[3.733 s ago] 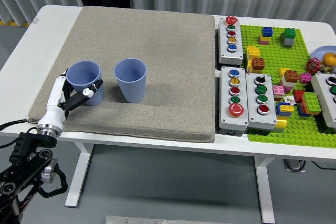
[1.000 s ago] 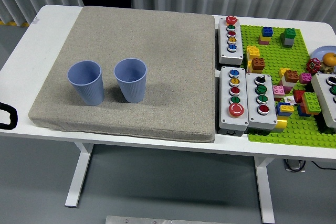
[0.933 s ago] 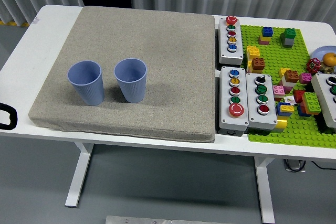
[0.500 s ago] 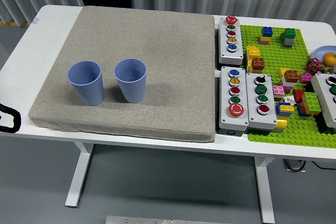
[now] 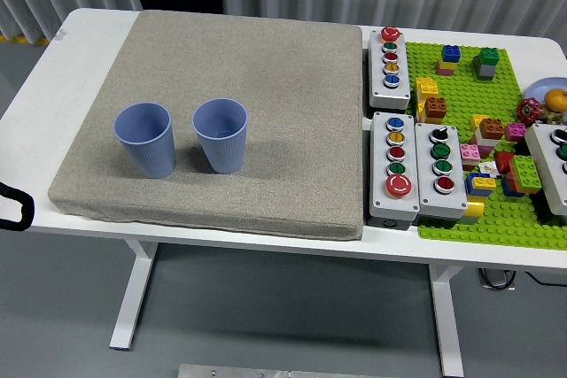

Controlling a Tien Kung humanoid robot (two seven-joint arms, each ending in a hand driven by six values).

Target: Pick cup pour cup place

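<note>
Two blue cups, the left cup point(image 5: 144, 138) and the right cup point(image 5: 221, 135), are set upright side by side on the grey mat point(image 5: 266, 59) at centre left of the frame, apparently for easy pouring, while no hand is seen and its state cannot be told.

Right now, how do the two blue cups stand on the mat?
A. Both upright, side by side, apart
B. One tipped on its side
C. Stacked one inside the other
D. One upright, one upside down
A: the left cup and right cup both stand upright on the mat, mouths up, with a gap between them.
</note>
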